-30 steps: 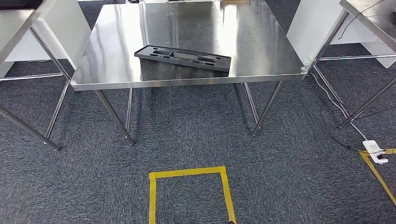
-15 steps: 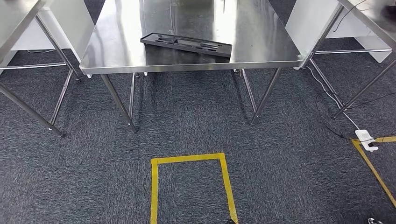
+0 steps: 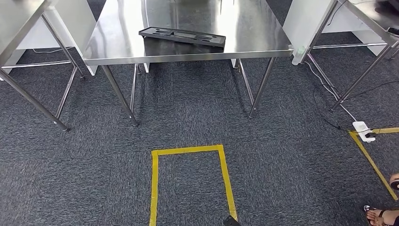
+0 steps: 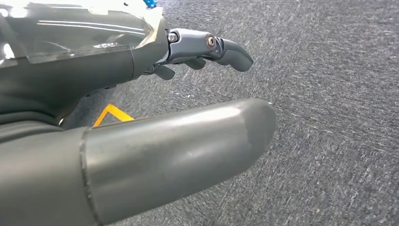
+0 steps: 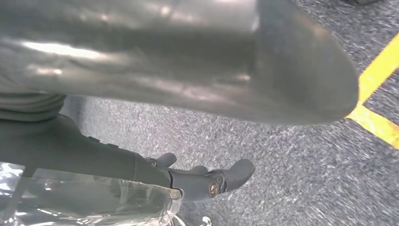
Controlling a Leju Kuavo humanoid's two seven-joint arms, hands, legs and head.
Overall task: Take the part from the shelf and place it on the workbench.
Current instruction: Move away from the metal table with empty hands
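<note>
Steel workbench [image 3: 117,44] with the black part tray [image 3: 181,36] on it has slid up the head view (robot backing off), both the left hand [image 4: 188,61] and right hand [image 5: 197,181] loosely open, empty, so placement looks done.

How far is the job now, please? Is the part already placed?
Done, it seems: the black part lies flat on the steel workbench. In hand: nothing; the left hand and right hand hang open over carpet. Nothing visible remains.
</note>
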